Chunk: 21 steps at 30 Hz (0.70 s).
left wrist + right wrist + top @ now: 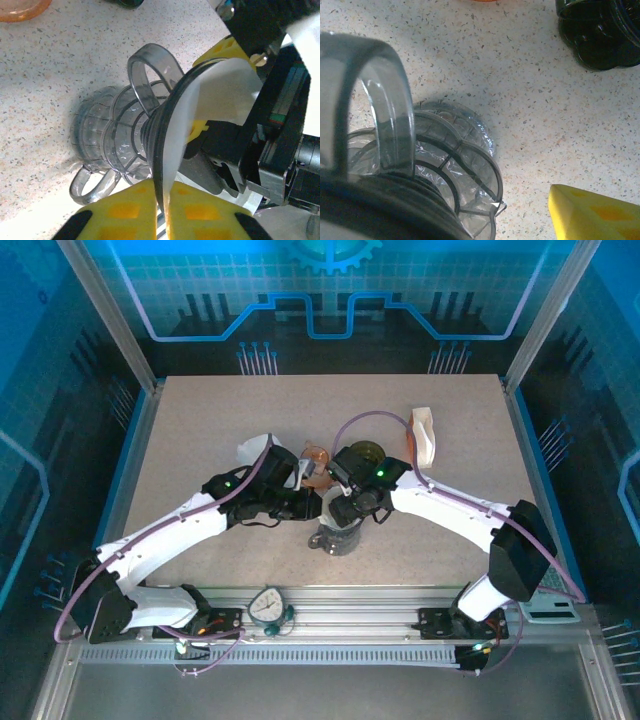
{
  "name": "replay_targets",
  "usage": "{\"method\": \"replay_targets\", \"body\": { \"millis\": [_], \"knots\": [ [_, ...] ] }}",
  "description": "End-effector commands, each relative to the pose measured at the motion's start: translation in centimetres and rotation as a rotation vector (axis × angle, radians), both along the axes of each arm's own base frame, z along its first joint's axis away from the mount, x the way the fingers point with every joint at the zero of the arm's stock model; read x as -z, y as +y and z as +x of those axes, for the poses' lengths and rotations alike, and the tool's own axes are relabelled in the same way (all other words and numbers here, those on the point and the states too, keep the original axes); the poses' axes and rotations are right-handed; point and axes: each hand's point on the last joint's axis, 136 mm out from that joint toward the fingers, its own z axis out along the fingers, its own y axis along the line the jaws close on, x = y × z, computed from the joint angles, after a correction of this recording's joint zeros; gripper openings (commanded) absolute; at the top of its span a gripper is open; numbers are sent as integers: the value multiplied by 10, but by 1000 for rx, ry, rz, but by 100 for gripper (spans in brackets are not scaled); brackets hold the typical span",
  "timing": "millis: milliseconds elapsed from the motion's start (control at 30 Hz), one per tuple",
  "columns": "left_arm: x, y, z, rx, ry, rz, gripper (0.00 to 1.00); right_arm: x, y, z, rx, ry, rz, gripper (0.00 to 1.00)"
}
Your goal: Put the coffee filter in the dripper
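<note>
My left gripper (162, 212) has its yellow pads pressed almost together on the edge of the coffee filter (220, 92). The dark rim of the clear dripper (115, 145) runs through the same gap, so I cannot tell whether I am pinching paper alone or paper and rim. The filter sits in the dripper's mouth, one side standing proud above the rim, and the dripper is on a clear glass server on the tabletop (200, 430) near the middle of its near edge. My right gripper (350, 512) hangs just beside it with its fingers spread; one yellow finger (592, 212) shows off to the side, touching nothing. My worry is the release: if the paper clings to a pad as I open and lift, it will likely ride out with me. If the rim is in the pinch, any sideways pull could tip or drag the light dripper toward the dark dripper (600, 32) and the orange dish (17, 7) further in. The raised side may also spring the filter back out unless something presses it down, and the right fingers are close enough to crease it.
</note>
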Motion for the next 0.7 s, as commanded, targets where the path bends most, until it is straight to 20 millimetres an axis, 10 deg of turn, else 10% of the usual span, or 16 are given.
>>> {"method": "replay_targets", "body": {
  "millis": [0,367,667],
  "knots": [
    [6,0,-6,23,19,3,8,7,2,-2,5,6,-17,70],
    [9,3,-7,19,23,14,10,-33,0,7,25,-92,28,71],
    [9,3,-8,16,24,13,16,-7,-2,3,25,-35,-14,71]
  ]
}}
